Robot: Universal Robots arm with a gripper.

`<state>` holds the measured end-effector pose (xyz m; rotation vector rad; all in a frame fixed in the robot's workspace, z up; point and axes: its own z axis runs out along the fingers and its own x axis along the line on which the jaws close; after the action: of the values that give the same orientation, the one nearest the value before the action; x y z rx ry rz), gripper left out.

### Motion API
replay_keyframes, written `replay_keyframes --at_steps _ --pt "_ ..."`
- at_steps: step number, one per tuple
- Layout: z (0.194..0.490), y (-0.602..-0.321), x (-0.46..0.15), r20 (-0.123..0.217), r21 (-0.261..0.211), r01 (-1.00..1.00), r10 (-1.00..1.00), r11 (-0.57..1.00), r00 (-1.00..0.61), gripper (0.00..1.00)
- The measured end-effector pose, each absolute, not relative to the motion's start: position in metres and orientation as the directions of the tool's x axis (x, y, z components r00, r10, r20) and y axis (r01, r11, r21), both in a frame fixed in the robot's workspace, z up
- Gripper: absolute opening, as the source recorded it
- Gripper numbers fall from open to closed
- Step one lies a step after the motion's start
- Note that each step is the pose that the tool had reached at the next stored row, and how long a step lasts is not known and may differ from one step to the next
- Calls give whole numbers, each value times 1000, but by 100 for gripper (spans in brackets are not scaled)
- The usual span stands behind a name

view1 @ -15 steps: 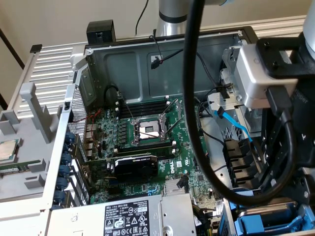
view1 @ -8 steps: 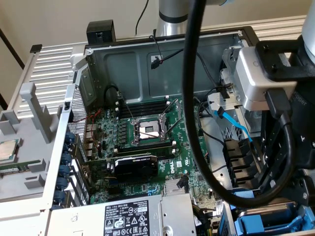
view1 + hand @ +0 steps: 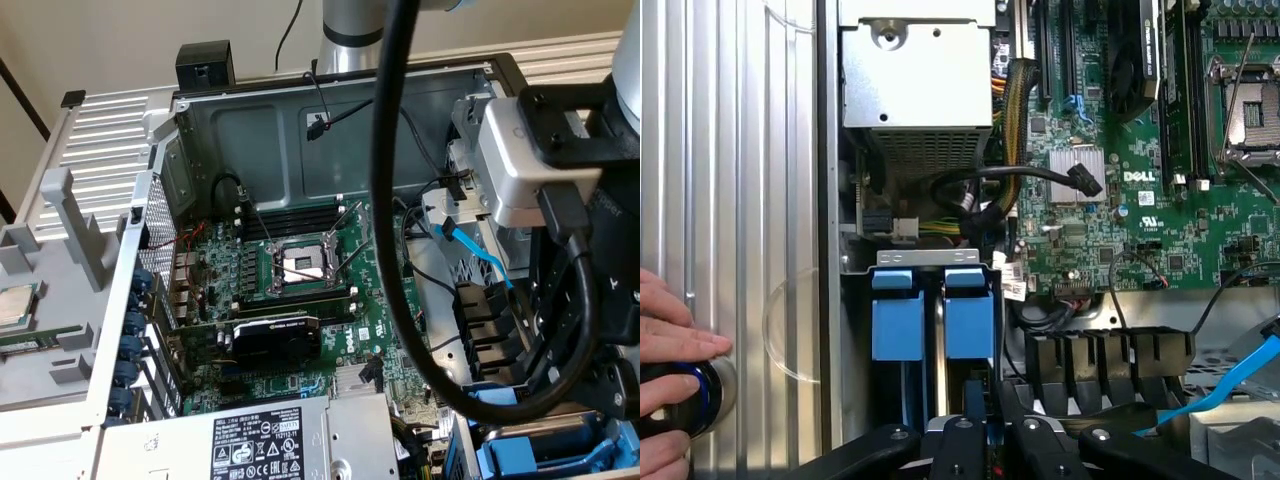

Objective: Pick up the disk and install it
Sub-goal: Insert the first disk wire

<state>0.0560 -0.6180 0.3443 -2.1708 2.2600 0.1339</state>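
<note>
Two blue-framed carriers stand on edge side by side in the drive bay at the case's corner. The disk [image 3: 970, 320] is the one in the slot nearer the motherboard, with its blue end tab facing the wrist camera. My gripper [image 3: 985, 440] sits right over its near end, black fingers [image 3: 958, 438] close together and a sliver of blue between them. It looks shut on the disk's edge. In the exterior view the blue carrier rails [image 3: 545, 455] show at the lower right, under the arm's wrist [image 3: 540, 170].
A second blue carrier [image 3: 898, 320] fills the neighbouring slot. The grey power-supply box [image 3: 915, 80] lies just beyond the bay, with black cables [image 3: 990, 190] between them. A blue flat cable [image 3: 1230, 390] hangs beside the gripper. A person's hand [image 3: 665, 345] rests on a black knob outside the case.
</note>
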Motion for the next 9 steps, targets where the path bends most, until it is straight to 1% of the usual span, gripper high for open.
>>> replay_keyframes --at_steps 9 --pt "343 -618 56 -67 57 -998 -997 38 -42 16"
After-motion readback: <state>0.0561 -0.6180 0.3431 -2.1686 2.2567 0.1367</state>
